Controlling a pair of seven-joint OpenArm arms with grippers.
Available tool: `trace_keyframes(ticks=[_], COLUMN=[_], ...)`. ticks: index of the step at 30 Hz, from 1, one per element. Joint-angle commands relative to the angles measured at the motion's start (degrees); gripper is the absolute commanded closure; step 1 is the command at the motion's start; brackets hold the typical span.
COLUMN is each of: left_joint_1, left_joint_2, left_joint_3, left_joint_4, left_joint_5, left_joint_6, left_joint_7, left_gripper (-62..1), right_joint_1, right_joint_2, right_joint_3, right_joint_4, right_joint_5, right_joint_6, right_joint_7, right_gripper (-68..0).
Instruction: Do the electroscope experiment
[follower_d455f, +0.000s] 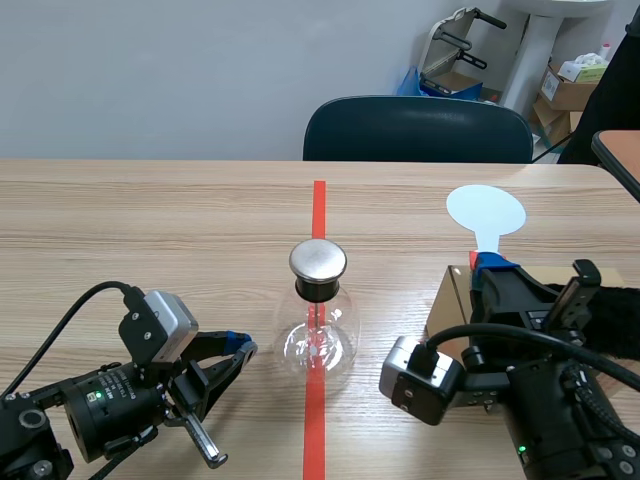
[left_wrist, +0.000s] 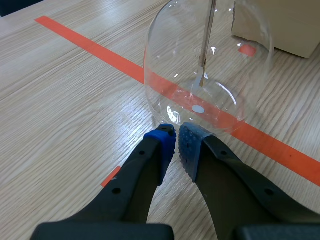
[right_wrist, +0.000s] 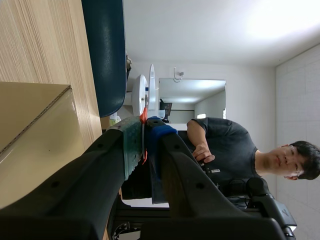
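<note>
The electroscope (follower_d455f: 318, 318) is a clear glass flask with a metal cap (follower_d455f: 318, 260); it stands on the red tape line mid-table. In the left wrist view the flask (left_wrist: 210, 65) shows a thin metal rod (left_wrist: 207, 35) hanging inside. My left gripper (follower_d455f: 241, 346) lies low on the table just left of the flask, its blue pads (left_wrist: 162, 145) shut on nothing and almost touching the glass. My right gripper (follower_d455f: 490, 266) is shut on the red handle of a white round paddle (follower_d455f: 485, 212), which it holds flat right of the flask. The right wrist view shows that paddle (right_wrist: 151, 87) edge-on beyond the gripper (right_wrist: 145, 135).
A tan cardboard box (follower_d455f: 446, 305) lies under my right arm, close to the flask. A dark blue chair (follower_d455f: 415, 130) stands behind the table's far edge. A person (right_wrist: 227, 145) shows in the right wrist view, beyond the table. Boxes and a stand fill the room's back right corner.
</note>
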Motion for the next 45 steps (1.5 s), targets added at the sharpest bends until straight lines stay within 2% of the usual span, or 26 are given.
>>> trace_keyframes(ticks=[1, 16, 22, 31, 33, 36, 42, 45], left_joint_1=[-0.26, -0.26, -0.26, -0.26, -0.26, -0.26, -0.26, -0.26], left_joint_2=[0.11, 0.11, 0.11, 0.11, 0.11, 0.11, -0.15, -1.2], left_joint_3=[-0.15, -0.15, -0.15, -0.15, -0.15, -0.15, -0.15, -0.15], left_joint_4=[0.94, 0.94, 0.94, 0.94, 0.94, 0.94, 0.94, 1.09], left_joint_5=[-0.35, -0.35, -0.35, -0.37, -0.37, -0.37, -0.48, -2.14], left_joint_6=[-0.09, -0.09, -0.09, -0.09, -0.09, -0.09, -0.09, -0.09], left_joint_7=[-0.74, -0.74, -0.74, -0.74, -0.74, -0.74, -0.76, -1.05], left_gripper=[-7.0, -7.0, -7.0, -7.0, -7.0, -7.0, -7.0, -7.3], right_joint_1=[-0.09, -0.09, -0.09, -0.46, -1.42, -3.45, -8.33, -10.36], right_joint_2=[0.61, 0.61, 0.61, 0.68, 0.85, 0.96, 1.92, 1.88], right_joint_3=[0.13, 0.13, 0.13, 0.13, 0.13, 0.17, 0.42, 1.95], right_joint_4=[0.7, 0.7, 0.7, 0.7, 0.7, 0.7, 0.7, 0.7], right_joint_5=[0.15, 0.2, 2.16, 0.31, 0.07, -0.31, -1.77, -1.75], right_joint_6=[-0.44, -0.44, -0.44, -0.94, -2.49, -8.35, -8.92, -8.92], right_joint_7=[-0.17, -0.17, -0.22, -0.37, -0.11, 0.96, 0.9, 0.92], right_gripper=[-1.8, -1.8, -1.8, -2.0, -2.0, -2.0, -2.0, -2.0])
